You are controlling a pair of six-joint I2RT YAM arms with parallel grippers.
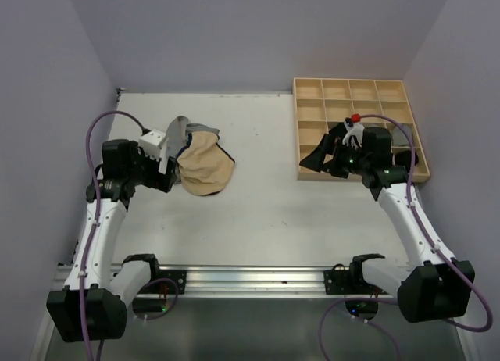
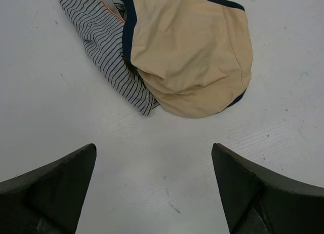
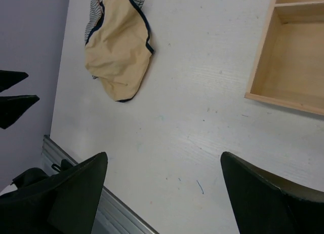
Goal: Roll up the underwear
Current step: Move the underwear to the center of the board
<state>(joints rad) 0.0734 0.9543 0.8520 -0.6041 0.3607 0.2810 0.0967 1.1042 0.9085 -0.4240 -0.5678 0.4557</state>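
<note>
— Toward the far left corner of the bench [image 1: 266,220], seen from above, the tan underwear [image 1: 205,167] lies in a loose heap, with a striped underwear [image 1: 183,130] poking out from under its far side. The left gripper [image 1: 168,172] hangs just beside it.

— And the other arm?

— Well apart, over the near left corner of the wooden tray [image 1: 296,115] on the right side. The right gripper [image 1: 316,159] looks spread, and I see nothing in it.

— What does the left wrist show?

— Both dark fingers are wide apart with only bare bench between them. The tan underwear [image 2: 192,56] sits just ahead, dark trim along its edge, overlapping the striped underwear [image 2: 104,46]. Nothing is touched yet.

— That overlap worries me.

— Me too. A pinch at the left hem could lift both pieces, and then the roll would swallow the striped one. The tan piece is also rumpled, so I think rolling it as it lies would come out lopsided.

— And the right wrist?

— Fingers splayed, empty, above open bench, with the tray's corner [image 3: 260,62] at the right and the tan underwear [image 3: 119,56] far off toward the left edge. It has a long reach across, and the two arms could crowd each other over so small a cloth.
</note>
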